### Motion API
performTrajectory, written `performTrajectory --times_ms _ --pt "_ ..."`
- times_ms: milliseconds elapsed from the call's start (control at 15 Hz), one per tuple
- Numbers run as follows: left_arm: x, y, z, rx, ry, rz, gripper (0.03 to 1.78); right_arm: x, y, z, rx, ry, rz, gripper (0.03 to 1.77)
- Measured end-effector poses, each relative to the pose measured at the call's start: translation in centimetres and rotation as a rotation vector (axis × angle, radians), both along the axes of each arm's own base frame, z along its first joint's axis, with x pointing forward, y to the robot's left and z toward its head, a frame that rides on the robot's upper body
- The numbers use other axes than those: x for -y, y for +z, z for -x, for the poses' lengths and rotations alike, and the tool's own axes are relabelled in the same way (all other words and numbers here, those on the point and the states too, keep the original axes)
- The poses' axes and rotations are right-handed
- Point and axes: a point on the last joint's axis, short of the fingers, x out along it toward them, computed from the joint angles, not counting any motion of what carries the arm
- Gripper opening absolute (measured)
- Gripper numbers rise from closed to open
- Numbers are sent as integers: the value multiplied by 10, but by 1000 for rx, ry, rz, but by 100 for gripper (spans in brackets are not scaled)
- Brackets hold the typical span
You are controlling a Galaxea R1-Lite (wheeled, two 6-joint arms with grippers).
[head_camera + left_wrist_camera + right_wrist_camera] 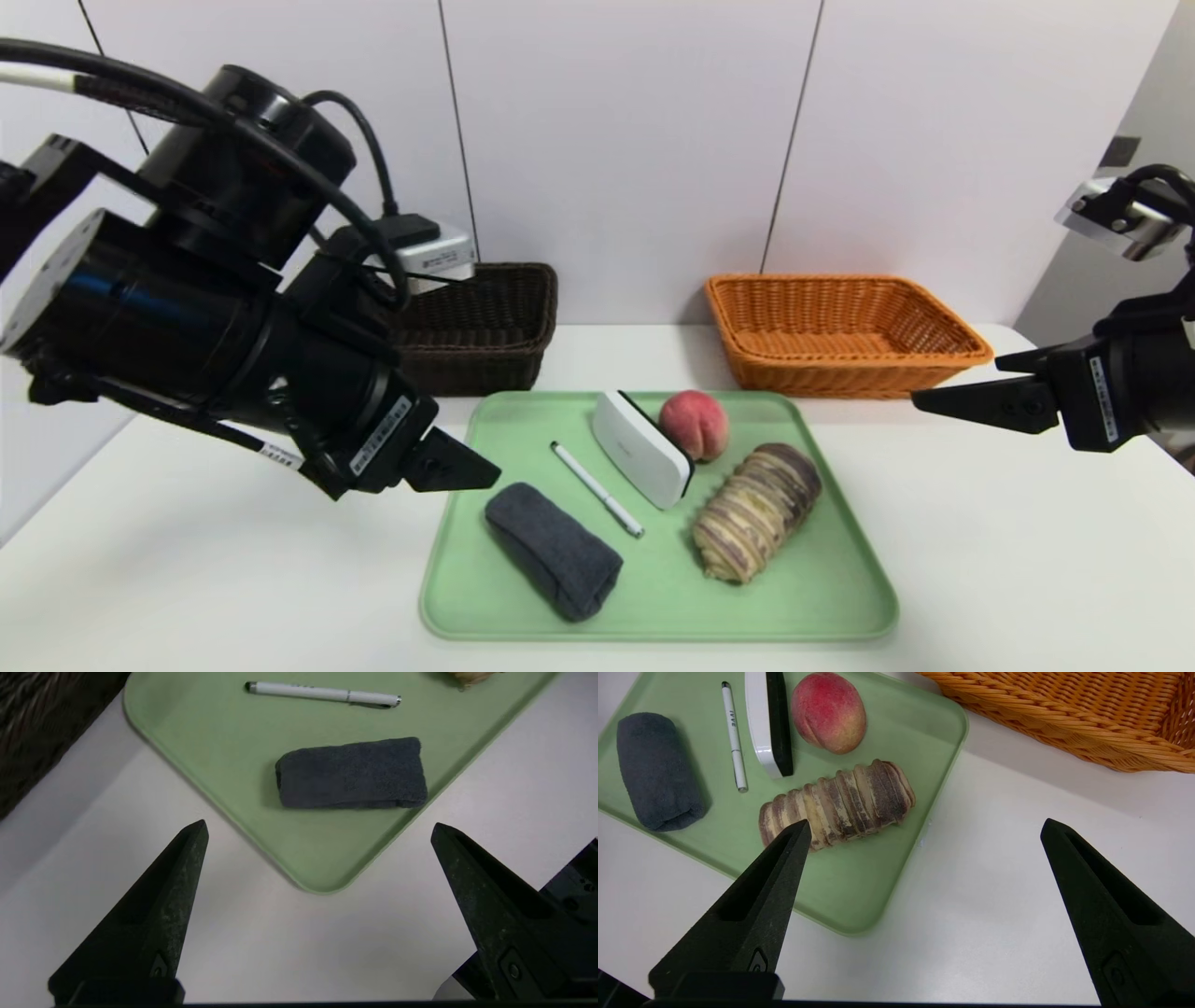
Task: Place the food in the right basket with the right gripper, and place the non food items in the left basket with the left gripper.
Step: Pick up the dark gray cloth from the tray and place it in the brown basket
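Left end effector hangs at centre-left of the head view, fingers spread wide and holding nothing, tips just off the green tray's left edge. In the left wrist view the rolled dark grey cloth lies beyond the splayed fingers, near the tray's corner, the slim white pen farther on.

Right end effector sits at the right edge of the head view, also wide and empty, hovering over the white bench beside the tray.

All five items are on the tray: the white block stands on edge at centre, the peach touching it, the striped bread roll lower right.

Dark brown basket upper left, orange basket upper right, both behind the tray.
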Motion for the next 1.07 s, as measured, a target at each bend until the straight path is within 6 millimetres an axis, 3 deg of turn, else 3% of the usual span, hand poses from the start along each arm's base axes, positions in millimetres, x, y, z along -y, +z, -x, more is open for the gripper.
performTrajectory --times_ms 267,533,1067 --pt "15 -8 -19 104 -277 -113 169 1 2 4 11 0 -3 170" --pt "27 -19 -32 155 -555 -108 169 2 1 9 12 3 -5 170" --pt "39 -56 -49 208 -815 -238 169 3 -2 13 6 3 -5 170"
